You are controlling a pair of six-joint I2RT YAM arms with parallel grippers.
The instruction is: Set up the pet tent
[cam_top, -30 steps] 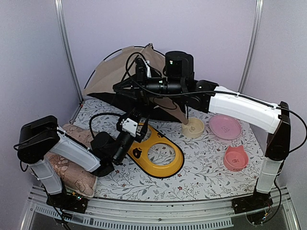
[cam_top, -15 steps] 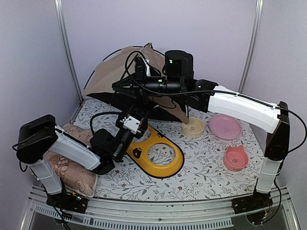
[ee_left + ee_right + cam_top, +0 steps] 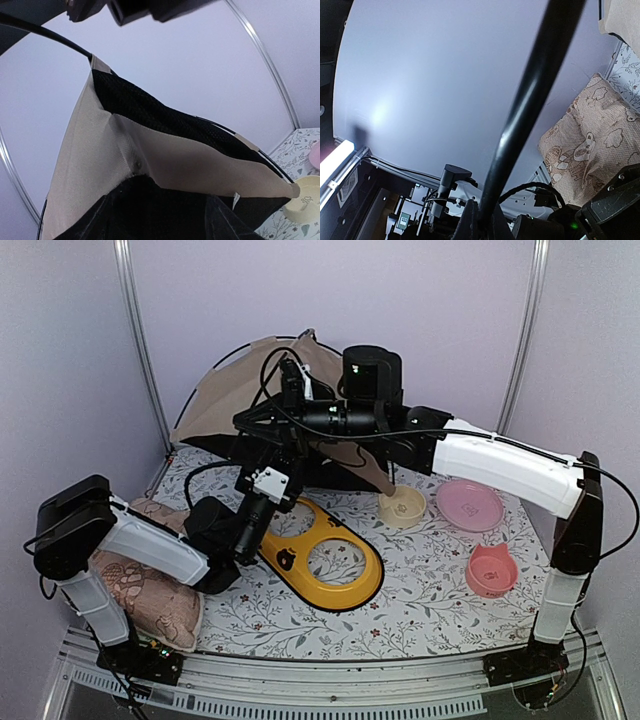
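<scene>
1. Nearest of all, left of the yellow double-bowl tray, a patterned cushion lies at the near-left corner of the bench, partly under the left arm.
2. The tray lies flat on the bench, and the left arm overlaps its left end in the overhead view.
3. Right of the tray and well apart from it stands a pink cat-eared bowl.
4. Just beyond the tray's left end, the left pincer points up into the dark lower part of the pet tent. Its jaws are wide, not yet holding fabric.
5. Beyond the tray's right end sits a cream bowl, with a pink plate just beside it, further right.
6. Higher up, beyond the tray's left end, the right pincer is clamped tight on a thin black pole — the pole rises from between its fingers.
7. Farthest from the tray, behind and to its left, the pet tent leans against the back wall — tan fabric partly raised, poles arching over it. One tan flap ends near the cream bowl.
</scene>
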